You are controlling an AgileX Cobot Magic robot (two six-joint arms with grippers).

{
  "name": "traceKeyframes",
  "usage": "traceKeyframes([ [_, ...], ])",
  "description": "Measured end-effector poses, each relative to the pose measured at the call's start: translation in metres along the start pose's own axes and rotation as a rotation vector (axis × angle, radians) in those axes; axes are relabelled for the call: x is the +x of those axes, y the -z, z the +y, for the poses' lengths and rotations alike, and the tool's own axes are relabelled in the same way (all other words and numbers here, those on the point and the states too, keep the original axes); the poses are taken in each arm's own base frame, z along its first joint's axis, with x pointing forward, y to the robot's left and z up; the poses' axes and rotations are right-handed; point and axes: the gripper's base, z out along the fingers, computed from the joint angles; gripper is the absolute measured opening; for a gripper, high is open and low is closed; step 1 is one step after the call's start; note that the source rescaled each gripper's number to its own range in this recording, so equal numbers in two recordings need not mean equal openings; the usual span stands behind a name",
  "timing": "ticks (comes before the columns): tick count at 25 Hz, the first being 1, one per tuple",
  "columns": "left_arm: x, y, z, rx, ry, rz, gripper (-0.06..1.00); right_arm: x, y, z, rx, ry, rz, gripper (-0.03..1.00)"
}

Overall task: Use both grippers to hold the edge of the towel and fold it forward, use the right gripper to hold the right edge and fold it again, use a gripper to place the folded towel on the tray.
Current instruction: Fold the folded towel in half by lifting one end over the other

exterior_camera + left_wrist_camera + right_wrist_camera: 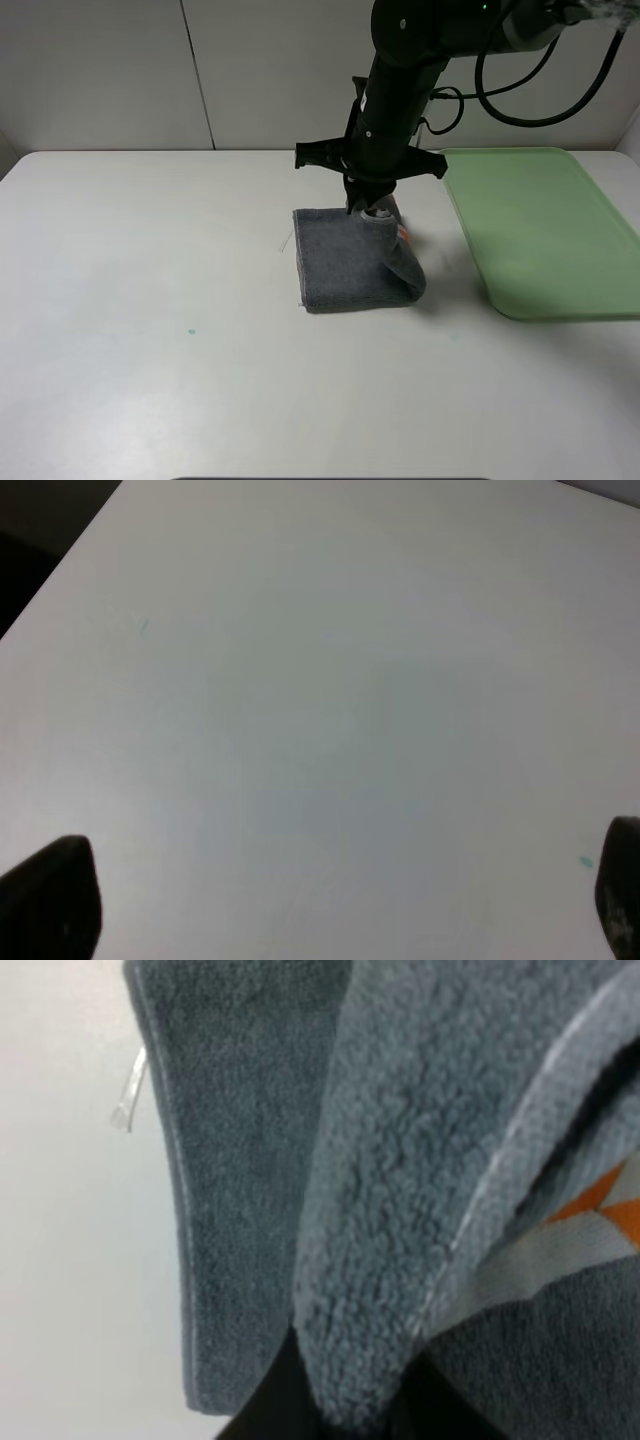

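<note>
In the high view, the black jointed right arm comes down over the white table [150,300]. The right gripper [372,210] is clenched on a raised edge of the dark grey terry-cloth towel [340,265]. The lifted part curls up to the claw, while the rest of the towel lies folded flat on the table just below and on the near side of it. The flat light-green plastic tray [540,230] sits off to the outer side of this gripper, apart from the towel.

In the left wrist view, we see the left gripper [335,900] released: its two dark fingertips [50,900] stand wide apart, with only bare table between and beyond them.

In the right wrist view, the black fingers [270,1410] of the right gripper [355,1415] pinch a thick fold of the towel [400,1160] with its pale hem. The orange-and-white striped band [590,1220] shows just beside the held fold. A flat layer of the towel lies beyond the fingers on the table.
</note>
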Motion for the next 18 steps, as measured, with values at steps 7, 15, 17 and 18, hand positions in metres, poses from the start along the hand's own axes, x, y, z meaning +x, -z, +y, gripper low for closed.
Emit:
traceKeyframes([
  [7,0.0,0.0,0.0,0.0,0.0,0.0,1.0,0.0006,0.0,0.0013,-0.014,0.008,0.006,0.05],
  [15,0.0,0.0,0.0,0.0,0.0,0.0,1.0,0.0004,0.0002,0.0059,-0.065,-0.002,0.004,0.64],
  [17,0.0,0.0,0.0,0.0,0.0,0.0,1.0,-0.0004,0.0003,0.0076,-0.083,-0.001,-0.004,0.86],
  [18,0.0,0.0,0.0,0.0,0.0,0.0,1.0,-0.0009,0.0004,0.0083,-0.092,0.006,-0.01,0.92],
])
